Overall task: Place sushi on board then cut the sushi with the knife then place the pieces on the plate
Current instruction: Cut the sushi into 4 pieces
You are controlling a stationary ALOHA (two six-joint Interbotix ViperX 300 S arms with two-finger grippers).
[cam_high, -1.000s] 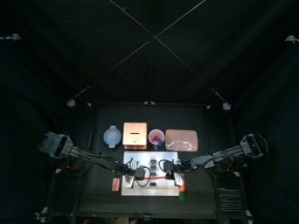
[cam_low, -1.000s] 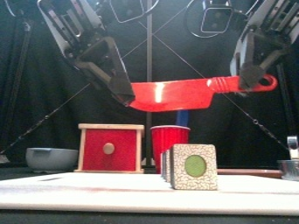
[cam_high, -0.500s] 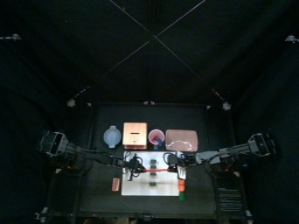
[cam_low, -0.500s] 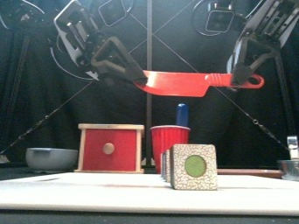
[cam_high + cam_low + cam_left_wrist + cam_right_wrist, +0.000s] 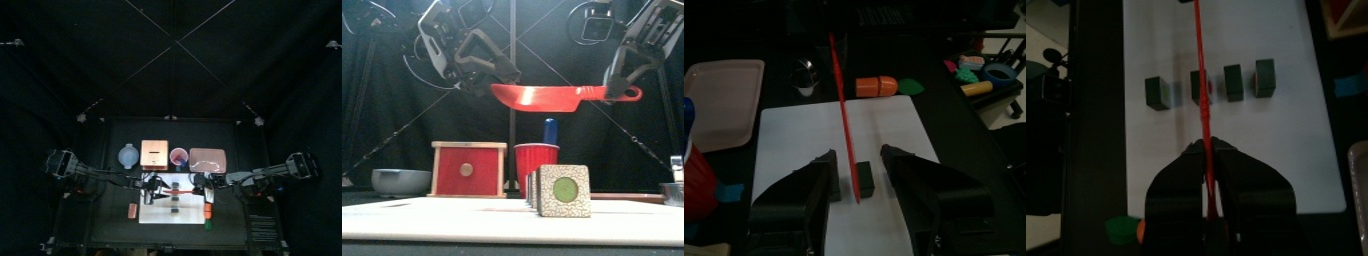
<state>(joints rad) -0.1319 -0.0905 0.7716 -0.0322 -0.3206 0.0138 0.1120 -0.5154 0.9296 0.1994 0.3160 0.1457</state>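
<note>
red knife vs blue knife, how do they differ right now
The red knife hangs level in the air, its handle clamped in the right gripper. The blue knife stands upright in the red cup, and no gripper is on it. The red knife shows whole, blade and handle, while only the blue knife's upper end shows above the cup's rim. Both are toy knives.
</note>
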